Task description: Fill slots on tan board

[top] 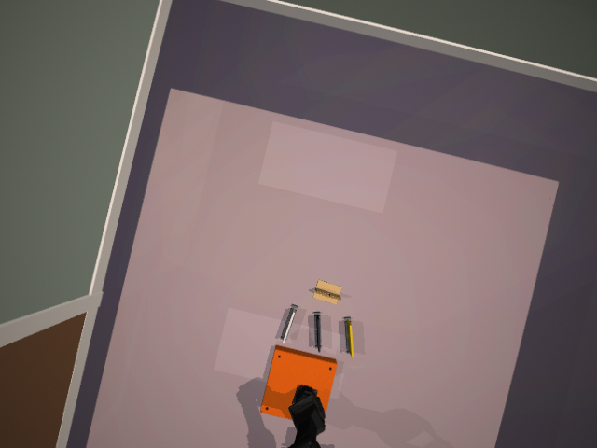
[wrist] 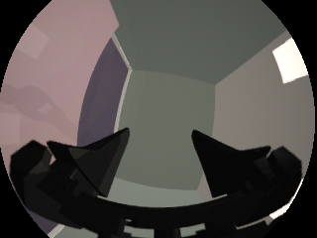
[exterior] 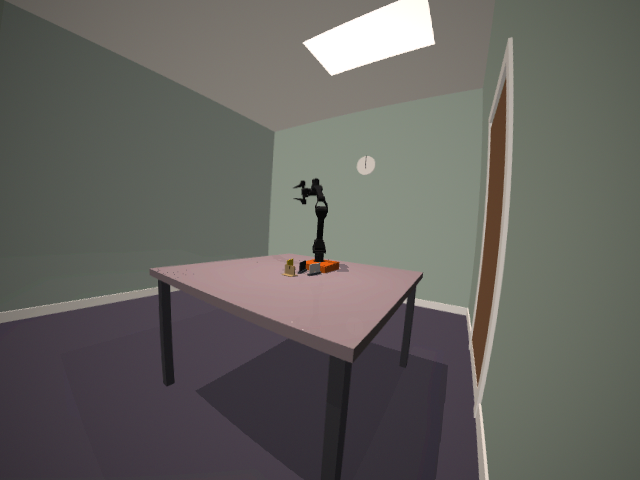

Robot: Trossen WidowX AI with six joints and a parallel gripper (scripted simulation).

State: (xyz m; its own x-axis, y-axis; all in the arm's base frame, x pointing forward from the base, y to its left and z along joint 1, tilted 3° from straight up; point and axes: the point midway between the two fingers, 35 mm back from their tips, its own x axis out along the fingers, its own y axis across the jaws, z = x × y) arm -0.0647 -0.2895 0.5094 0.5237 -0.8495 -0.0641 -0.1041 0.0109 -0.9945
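My black two-fingered pincer (exterior: 295,192) (wrist: 161,133) is spread wide and grips nothing, raised well above the pink rectangular table (top: 231,231) (exterior: 289,294). The upright tan notched board (top: 327,292) (exterior: 290,269) stands on it, apart from the white flat board (top: 289,324) (exterior: 314,268), black flat board (top: 317,331) (exterior: 302,266) and yellow flat board (top: 351,338) (exterior: 290,261).

Top looks steeply down near the pink rectangular desk (top: 231,231) (exterior: 289,294) (wrist: 64,64); exterior faces it from beyond one corner, farther off; all share its surface.
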